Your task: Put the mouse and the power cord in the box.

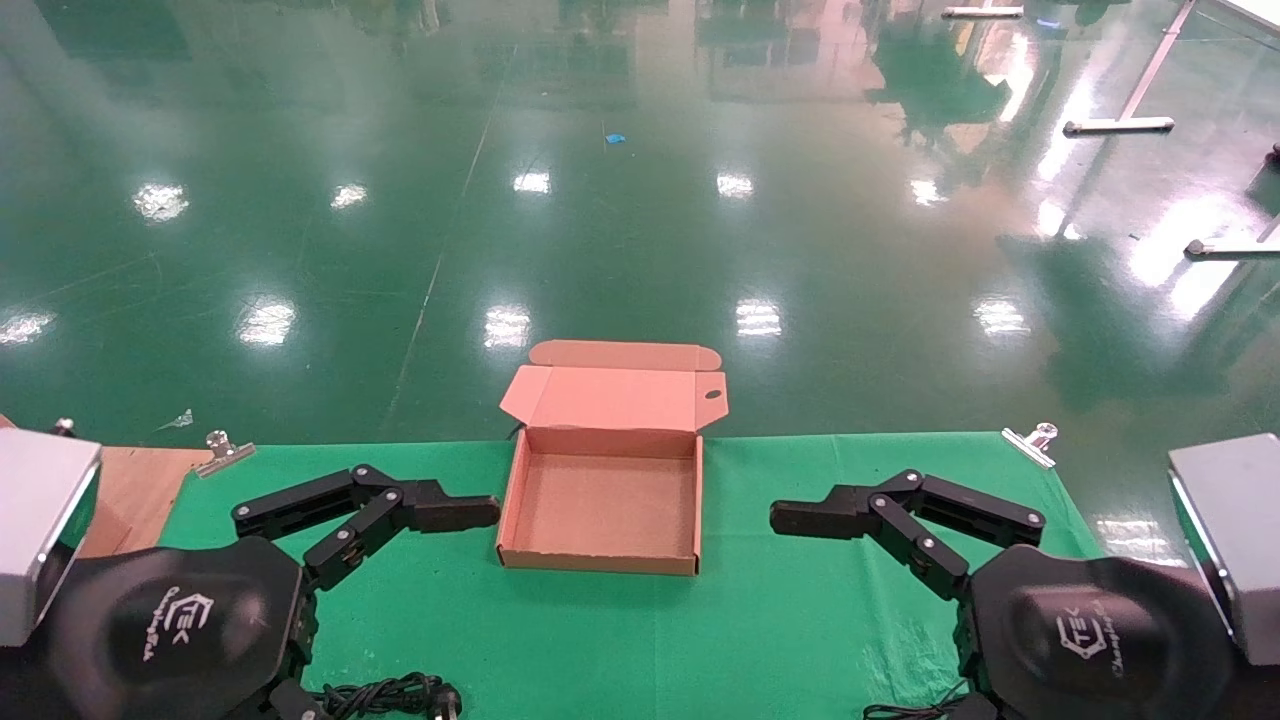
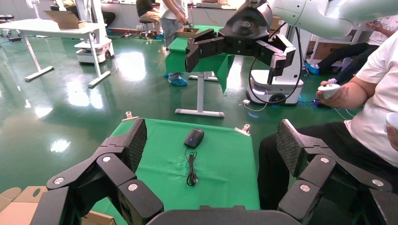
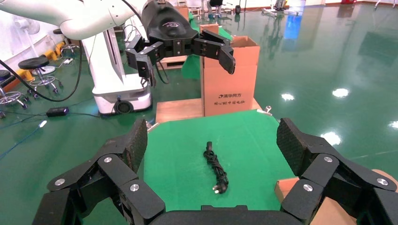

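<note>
The box (image 1: 600, 505) stands in the middle of the green table, a shallow brown cardboard mailer with nothing inside and its lid (image 1: 615, 398) folded back on the far side. My left gripper (image 1: 450, 510) hovers open just left of it, and my right gripper (image 1: 810, 520) hovers open just right of it. The power cord (image 1: 400, 695) (image 3: 216, 166) lies as a twisted bundle at the near left of the table. The mouse (image 2: 194, 137) lies on the right part of the cloth with its thin cable (image 2: 191, 168) folded beside it. In the head view only a bit of that cable (image 1: 905, 710) shows.
Metal clips (image 1: 225, 447) (image 1: 1030, 440) pin the green cloth at the far corners. A wooden board (image 1: 130, 490) lies at the table's left end, with a tall carton (image 3: 230, 75) beyond it. A seated person (image 2: 371, 108) is close to the table's right end.
</note>
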Controlling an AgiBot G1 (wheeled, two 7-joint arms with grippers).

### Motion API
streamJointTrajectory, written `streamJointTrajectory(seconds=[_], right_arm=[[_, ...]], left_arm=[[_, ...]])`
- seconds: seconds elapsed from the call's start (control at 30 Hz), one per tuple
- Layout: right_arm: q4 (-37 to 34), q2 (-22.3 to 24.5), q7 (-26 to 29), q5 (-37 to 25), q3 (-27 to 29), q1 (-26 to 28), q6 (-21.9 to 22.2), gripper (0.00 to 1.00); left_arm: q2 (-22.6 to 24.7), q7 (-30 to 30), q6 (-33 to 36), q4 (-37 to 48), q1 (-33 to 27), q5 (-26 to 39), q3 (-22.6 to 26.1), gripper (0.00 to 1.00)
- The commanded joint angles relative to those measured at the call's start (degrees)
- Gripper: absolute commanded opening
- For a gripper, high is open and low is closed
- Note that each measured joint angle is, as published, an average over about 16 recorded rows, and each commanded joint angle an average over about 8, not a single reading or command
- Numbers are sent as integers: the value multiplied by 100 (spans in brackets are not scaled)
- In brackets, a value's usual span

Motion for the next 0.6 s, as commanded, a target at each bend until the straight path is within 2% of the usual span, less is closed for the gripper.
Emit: streamJointTrajectory(seconds=[0.03,0.33,0.6], right_arm=[[-2,-2,-1,-2,-3,2,2,100],[43,53,-31,-149,-33,15,10,100],[213,231,-304,-1286,-366,398,-123,100]], left_arm=[[-8,-7,10,-14,7,-7,-10,100],[-30,-28,39,1,-10,55,34,100],[-13,-102,277,145,-324,601,335,100]])
